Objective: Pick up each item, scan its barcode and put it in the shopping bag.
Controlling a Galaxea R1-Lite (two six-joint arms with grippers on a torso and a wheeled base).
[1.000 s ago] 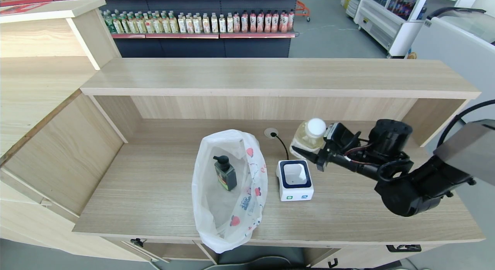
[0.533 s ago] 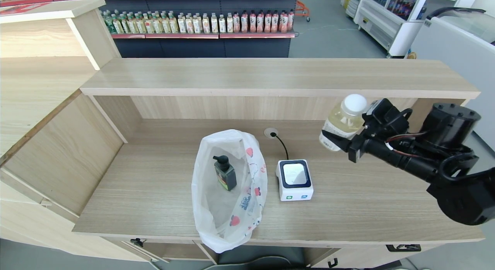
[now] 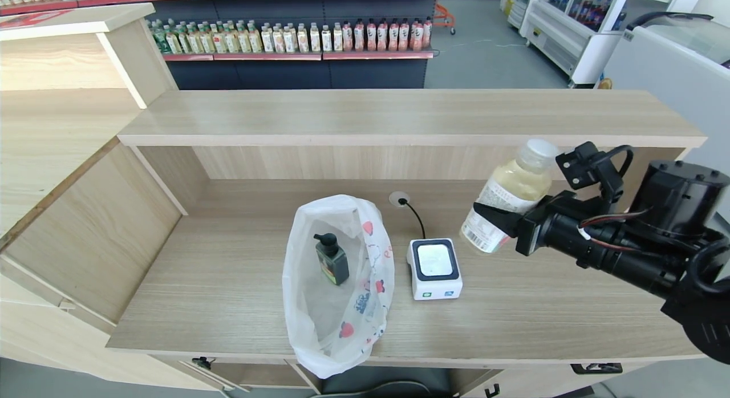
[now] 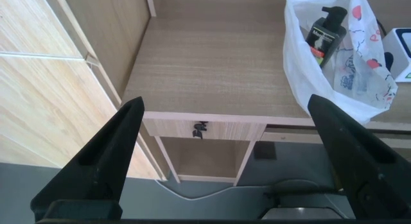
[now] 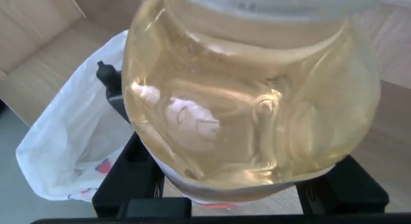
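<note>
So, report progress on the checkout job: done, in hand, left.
Done: the pump bottle stands inside the shopping bag. In hand: the right claw grips the drink bottle, tilted, in the air to the right of the scanner. Left: bag that bottle. The left claw hangs open, empty.

Yellowish drink bottle (image 3: 509, 195) tilted aloft beside scanner (image 3: 434, 268); pump bottle (image 3: 332, 260) inside bag (image 3: 373, 298).
</note>
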